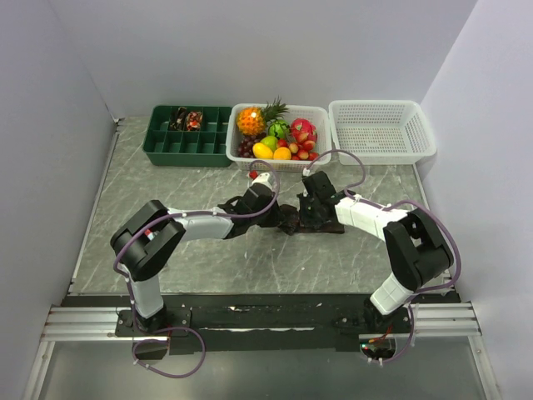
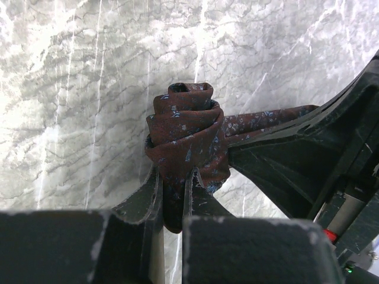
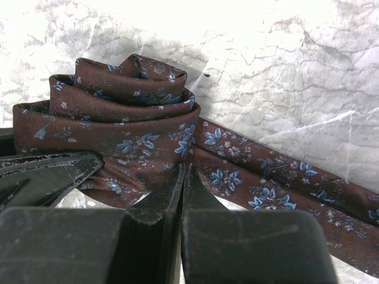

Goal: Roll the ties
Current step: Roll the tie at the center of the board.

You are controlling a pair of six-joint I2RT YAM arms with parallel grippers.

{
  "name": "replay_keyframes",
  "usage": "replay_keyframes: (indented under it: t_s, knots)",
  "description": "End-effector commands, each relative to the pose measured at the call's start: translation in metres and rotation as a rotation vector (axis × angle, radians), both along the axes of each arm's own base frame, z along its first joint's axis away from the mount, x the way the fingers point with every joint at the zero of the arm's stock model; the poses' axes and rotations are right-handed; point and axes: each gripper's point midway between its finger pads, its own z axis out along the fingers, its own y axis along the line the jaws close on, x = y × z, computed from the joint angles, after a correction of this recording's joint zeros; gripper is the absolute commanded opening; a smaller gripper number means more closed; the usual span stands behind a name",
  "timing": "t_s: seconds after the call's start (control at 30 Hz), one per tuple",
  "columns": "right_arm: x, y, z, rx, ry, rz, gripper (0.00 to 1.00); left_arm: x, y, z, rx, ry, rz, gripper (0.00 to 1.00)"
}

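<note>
A dark brown tie with small blue flowers (image 1: 291, 222) lies mid-table, partly rolled into a coil (image 2: 186, 133). My left gripper (image 2: 174, 177) is shut on the lower edge of the coil, with fabric pinched between the jaws. It shows in the top view (image 1: 280, 217) too. My right gripper (image 3: 185, 168) is shut where the coil (image 3: 118, 112) meets the flat tail (image 3: 266, 177), and is seen from above (image 1: 313, 217). The tail runs off to the right. Two rolled ties (image 1: 185, 120) sit in the green tray (image 1: 166, 150).
A white basket of fruit (image 1: 241, 154) stands behind the grippers. An empty white basket (image 1: 379, 129) is at the back right. The green tray is at the back left. Grey walls close in both sides.
</note>
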Motion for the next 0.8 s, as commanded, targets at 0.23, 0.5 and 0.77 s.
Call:
replay_keyframes:
  t_s: [0.23,0.5,0.77]
  knots:
    - [0.020,0.022,0.010,0.035,-0.061,0.005,0.00,0.001,-0.006,0.025,0.056,-0.069,-0.022,0.01]
    - [0.021,0.028,0.004,0.043,-0.061,0.009,0.00,-0.004,-0.022,0.042,-0.012,-0.099,-0.069,0.04]
    - [0.024,0.038,0.002,0.093,-0.073,0.015,0.00,-0.012,-0.037,0.062,-0.101,-0.125,-0.127,0.46]
